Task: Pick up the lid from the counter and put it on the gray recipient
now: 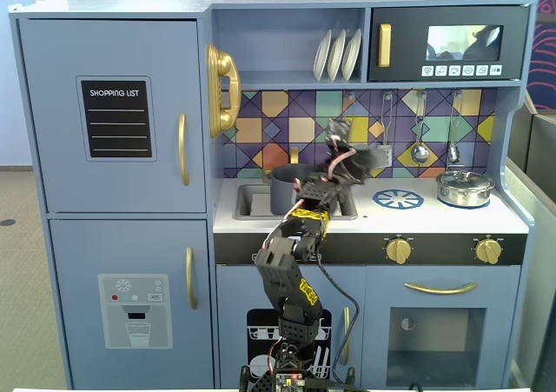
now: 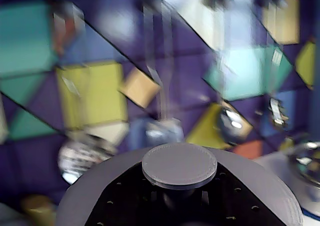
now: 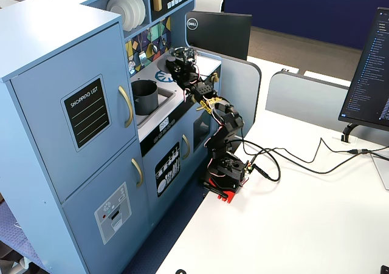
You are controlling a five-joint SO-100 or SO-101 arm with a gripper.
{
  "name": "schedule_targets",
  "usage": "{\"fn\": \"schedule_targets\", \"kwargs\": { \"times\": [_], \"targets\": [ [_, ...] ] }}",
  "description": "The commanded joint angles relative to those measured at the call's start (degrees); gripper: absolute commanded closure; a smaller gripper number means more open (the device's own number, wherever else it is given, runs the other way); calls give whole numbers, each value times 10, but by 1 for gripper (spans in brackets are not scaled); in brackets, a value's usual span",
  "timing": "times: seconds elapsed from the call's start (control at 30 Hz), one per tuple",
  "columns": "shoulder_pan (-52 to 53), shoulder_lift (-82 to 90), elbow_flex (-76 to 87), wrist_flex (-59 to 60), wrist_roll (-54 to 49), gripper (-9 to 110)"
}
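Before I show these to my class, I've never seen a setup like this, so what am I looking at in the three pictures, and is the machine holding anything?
It is a small black robot arm clamped to a white desk, reaching into a blue toy kitchen.

One fixed view faces the kitchen head-on. Another looks from the side and above, showing the desk and monitors. The blurry picture comes from a camera on the arm's wrist, pointed at the coloured tile wall.

On the counter, a dark-gray pot sits in the sink, a shiny silver pot with its own lid stands to the right in the front view, and a blue burner print lies between them.

The gripper is raised above the counter. In the wrist view a gray lid with a round knob fills the bottom, so the gripper seems to be holding it, not yet on the gray pot.
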Motion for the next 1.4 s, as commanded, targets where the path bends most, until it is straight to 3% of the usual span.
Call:
{"fn": "schedule_targets", "kwargs": {
  "times": [0.0,0.2,0.63,1.37],
  "targets": [
    [-63,77,-66,67,11,102],
    [-134,104,-49,116,1,102],
    [-208,50,12,44,-21,102],
    [-228,-34,39,-36,-31,102]
  ]
}}
